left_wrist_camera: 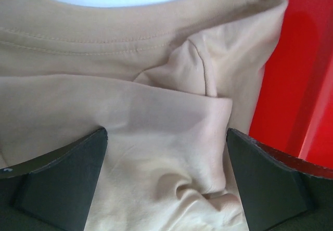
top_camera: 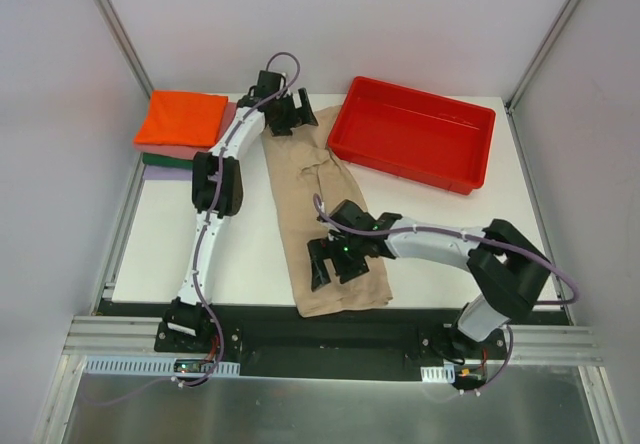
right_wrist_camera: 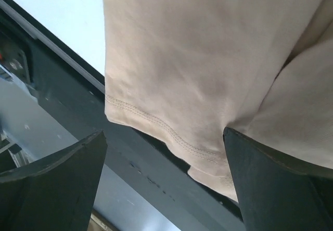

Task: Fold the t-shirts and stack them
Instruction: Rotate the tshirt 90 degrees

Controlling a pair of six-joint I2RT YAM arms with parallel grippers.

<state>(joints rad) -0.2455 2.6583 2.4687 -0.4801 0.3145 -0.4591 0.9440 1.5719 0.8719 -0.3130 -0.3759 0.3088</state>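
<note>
A white table top (top_camera: 245,254) is enclosed by plain pale grey walls (top_camera: 330,14) at the back and both sides. Slanting metal posts (top_camera: 115,24) are seen at the rear corners. The near edge is bordered by a black strip (top_camera: 330,329), an aluminium rail (top_camera: 110,339) and a brushed metal sheet (top_camera: 320,409). Everything is lit softly and evenly.

Your left arm (top_camera: 215,184) stretches far forward from its base, nearly straight, with the left gripper (top_camera: 288,114) pointing down at the far end and its jaws spread wide. Your right arm (top_camera: 440,239) bends sharply at the elbow and reaches leftward, staying near. The right gripper (top_camera: 335,262) also points down, with its jaws wide apart.
</note>
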